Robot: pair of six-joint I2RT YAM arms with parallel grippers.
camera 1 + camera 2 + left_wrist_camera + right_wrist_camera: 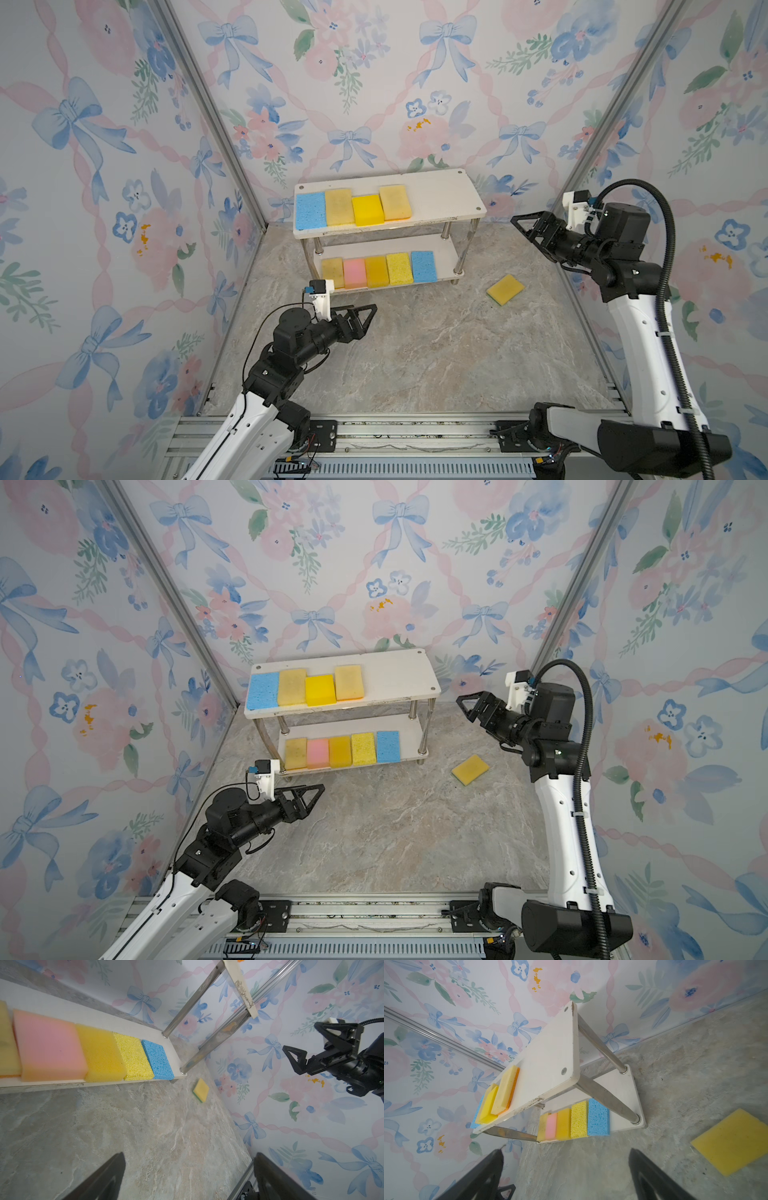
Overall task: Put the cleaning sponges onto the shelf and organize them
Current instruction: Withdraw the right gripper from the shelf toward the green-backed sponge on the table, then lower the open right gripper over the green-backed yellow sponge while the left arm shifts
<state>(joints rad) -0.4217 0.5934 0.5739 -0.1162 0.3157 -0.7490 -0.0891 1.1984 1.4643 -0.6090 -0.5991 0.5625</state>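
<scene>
- Now the left pincer (pixel 368 314) hovers well above the tabletop (pixel 415 361), jaws spread wide and empty, just in front of the left end of the shelf (pixel 440 195).
- Opposite, the right pincer (pixel 299 1036) hangs raised beside the shelf's right end, jaws apart, gripping nothing.
- Below it, a loose yellow sponge (pixel 505 289) lies flat and skewed on the tabletop, near the shelf's right legs but apart from them.
- On the lower board, five cleaning sponges sit side by side: pale yellow sponge (pixel 332 272), pink sponge (pixel 355 273), orange-yellow sponge (pixel 376 271), lemon sponge (pixel 399 269), blue sponge (pixel 424 266).
- On the top board's left part sits a row of four sponges (pixel 367 210): blue, pale yellow, bright yellow, pale yellow.
</scene>
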